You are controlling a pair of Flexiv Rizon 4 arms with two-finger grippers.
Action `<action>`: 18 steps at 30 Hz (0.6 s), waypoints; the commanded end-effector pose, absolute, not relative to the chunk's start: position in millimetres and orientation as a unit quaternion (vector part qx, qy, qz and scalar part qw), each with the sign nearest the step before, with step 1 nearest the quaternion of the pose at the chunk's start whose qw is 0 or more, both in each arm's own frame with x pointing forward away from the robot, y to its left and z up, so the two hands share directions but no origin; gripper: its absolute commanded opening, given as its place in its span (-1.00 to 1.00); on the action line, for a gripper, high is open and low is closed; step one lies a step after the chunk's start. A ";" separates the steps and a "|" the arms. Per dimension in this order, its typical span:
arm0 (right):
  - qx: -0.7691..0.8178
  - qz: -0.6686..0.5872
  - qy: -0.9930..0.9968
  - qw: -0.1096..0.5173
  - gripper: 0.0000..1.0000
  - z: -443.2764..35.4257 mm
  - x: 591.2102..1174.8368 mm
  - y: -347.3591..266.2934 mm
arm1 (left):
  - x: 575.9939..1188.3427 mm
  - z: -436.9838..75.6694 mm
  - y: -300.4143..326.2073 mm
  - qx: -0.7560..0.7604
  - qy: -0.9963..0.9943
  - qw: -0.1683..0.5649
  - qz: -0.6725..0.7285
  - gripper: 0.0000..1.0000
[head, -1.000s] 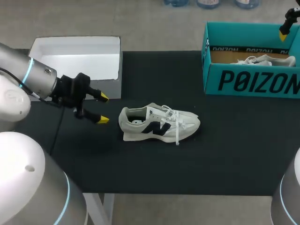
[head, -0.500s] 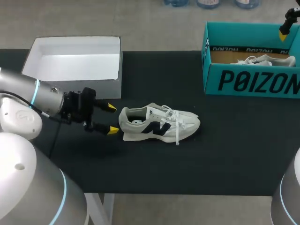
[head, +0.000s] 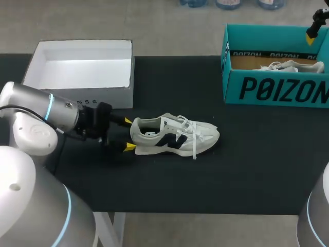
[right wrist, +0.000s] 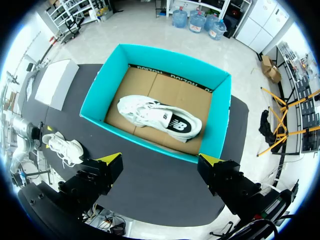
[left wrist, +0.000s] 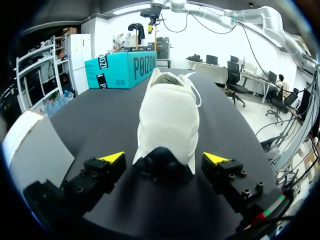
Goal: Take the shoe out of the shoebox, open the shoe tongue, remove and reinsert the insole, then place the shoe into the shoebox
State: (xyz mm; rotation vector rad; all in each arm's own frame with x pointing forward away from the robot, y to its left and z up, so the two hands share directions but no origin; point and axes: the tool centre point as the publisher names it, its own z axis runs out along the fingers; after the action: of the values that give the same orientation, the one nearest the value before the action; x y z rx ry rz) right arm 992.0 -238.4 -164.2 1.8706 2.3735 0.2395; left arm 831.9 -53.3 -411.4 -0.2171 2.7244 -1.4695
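The black table (head: 257, 170) carries the teal shoebox (head: 277, 90) at its far right corner, with a second shoe (right wrist: 160, 117) inside, and a white box (head: 82, 67) at its far left corner. The shoe (head: 175, 136) sits near the table's middle, heel toward the left edge. Within the last second my left hand (head: 128, 135) has slid in from that edge to the heel, so the take-out looks done and a steadying grip seems next. Its fingers (left wrist: 111, 158) stand wide, one on each side of the heel, not pinching. My right hand (right wrist: 160, 160) hangs wide and empty above the shoebox.
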 end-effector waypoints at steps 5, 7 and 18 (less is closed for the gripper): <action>0.616 0.080 0.782 0.055 1.00 -164.7 991.5 -238.7 | 843.9 -425.4 -61.8 -0.055 0.870 0.018 -0.490 1.00; 0.616 0.080 0.782 0.055 1.00 -164.7 991.5 -238.7 | 845.7 -426.1 -63.6 -0.047 0.867 0.020 -0.495 1.00; 0.616 0.080 0.782 0.055 1.00 -164.7 991.5 -238.7 | 844.4 -423.3 -78.5 -0.025 0.855 -0.015 -0.518 1.00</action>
State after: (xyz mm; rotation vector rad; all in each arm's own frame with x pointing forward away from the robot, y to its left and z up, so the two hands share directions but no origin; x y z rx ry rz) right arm 992.0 -238.4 -164.2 1.8706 2.3735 0.2395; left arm 838.9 -77.3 -418.4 -0.0885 2.7030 -1.6388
